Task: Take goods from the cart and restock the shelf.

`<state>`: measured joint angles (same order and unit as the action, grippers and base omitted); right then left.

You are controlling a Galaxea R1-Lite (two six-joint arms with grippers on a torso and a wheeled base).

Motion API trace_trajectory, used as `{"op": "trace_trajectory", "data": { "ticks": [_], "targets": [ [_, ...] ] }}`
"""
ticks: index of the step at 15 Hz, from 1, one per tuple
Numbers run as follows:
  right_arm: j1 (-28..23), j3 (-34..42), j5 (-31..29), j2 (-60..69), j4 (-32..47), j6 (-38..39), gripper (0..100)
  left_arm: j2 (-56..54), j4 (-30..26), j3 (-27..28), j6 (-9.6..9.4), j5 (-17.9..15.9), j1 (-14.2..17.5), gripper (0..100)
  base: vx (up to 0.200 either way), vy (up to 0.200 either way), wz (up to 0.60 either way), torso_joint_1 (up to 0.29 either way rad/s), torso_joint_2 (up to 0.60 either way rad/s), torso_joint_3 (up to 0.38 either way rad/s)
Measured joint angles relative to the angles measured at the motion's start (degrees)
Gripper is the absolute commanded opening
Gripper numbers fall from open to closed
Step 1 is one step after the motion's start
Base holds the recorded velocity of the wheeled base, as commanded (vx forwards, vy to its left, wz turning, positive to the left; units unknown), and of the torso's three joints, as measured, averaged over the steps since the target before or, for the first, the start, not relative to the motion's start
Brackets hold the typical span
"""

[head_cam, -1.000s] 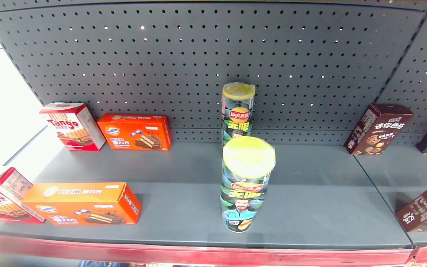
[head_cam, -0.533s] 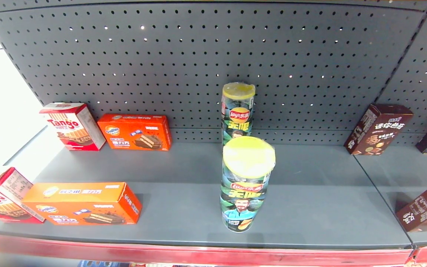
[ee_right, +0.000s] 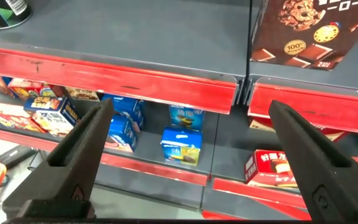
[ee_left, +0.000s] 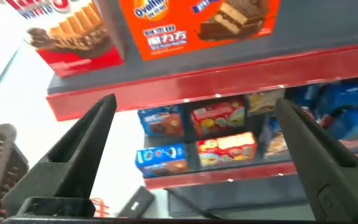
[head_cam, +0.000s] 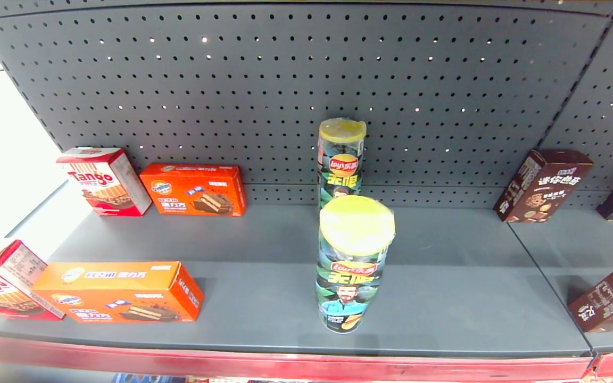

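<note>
Your left gripper (ee_left: 194,102) hangs with its fingers spread wide and nothing between them. Your right gripper (ee_right: 191,107) is just as wide and just as empty. Both sit low, out in front of the shelf's red lip (head_cam: 285,364) and touching nothing.

The goods already placed are two chip cans, both upright with the long axis vertical. The front can (head_cam: 353,263) stands mid-shelf near the lip, and the rear can (head_cam: 341,159) stands straight behind it against the perforated back panel (head_cam: 445,80).

Bare shelf (head_cam: 445,287) lies to either side of them. That open stretch is, I judge, where the next item goes.

The left gripper is in front of the near orange box (ee_left: 197,25) and the red wafer box (ee_left: 73,37) at the shelf's left end. The right gripper faces the seam between the bays, below a brown box (ee_right: 309,31), with the front can's base off toward your left. The right arm looks nearer the open space.

Farther out are another orange box (head_cam: 195,189), another wafer box (head_cam: 105,181) and a rear brown box (head_cam: 543,185).

With both grippers empty, expect your next move to be toward the cart.
</note>
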<state>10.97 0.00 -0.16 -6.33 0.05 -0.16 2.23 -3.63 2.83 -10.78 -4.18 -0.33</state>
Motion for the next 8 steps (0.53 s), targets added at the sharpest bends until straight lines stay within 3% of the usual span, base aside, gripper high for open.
{"op": "trace_trajectory", "data": {
  "ticks": [2,4,7,8],
  "targets": [
    [0.0,0.0,0.0,0.0,0.0,0.0,100,-0.6,0.0,0.0,1.39,-6.7,-0.4,100,0.0,0.0,0.0,0.0,0.0,0.0],
    [0.0,0.0,0.0,0.0,0.0,0.0,100,-0.9,-0.1,0.0,6.51,-11.3,-0.4,100,0.0,0.0,0.0,0.0,0.0,0.0],
    [0.0,0.0,0.0,0.0,0.0,0.1,100,-1.3,-0.1,0.0,7.23,-10.7,0.0,100,0.0,0.0,0.0,0.0,0.0,0.0],
    [0.0,0.0,0.0,0.0,0.0,0.1,100,-1.4,0.1,0.0,7.08,-8.2,0.1,100,0.0,0.0,0.0,0.0,0.0,0.0]
  ]
}}
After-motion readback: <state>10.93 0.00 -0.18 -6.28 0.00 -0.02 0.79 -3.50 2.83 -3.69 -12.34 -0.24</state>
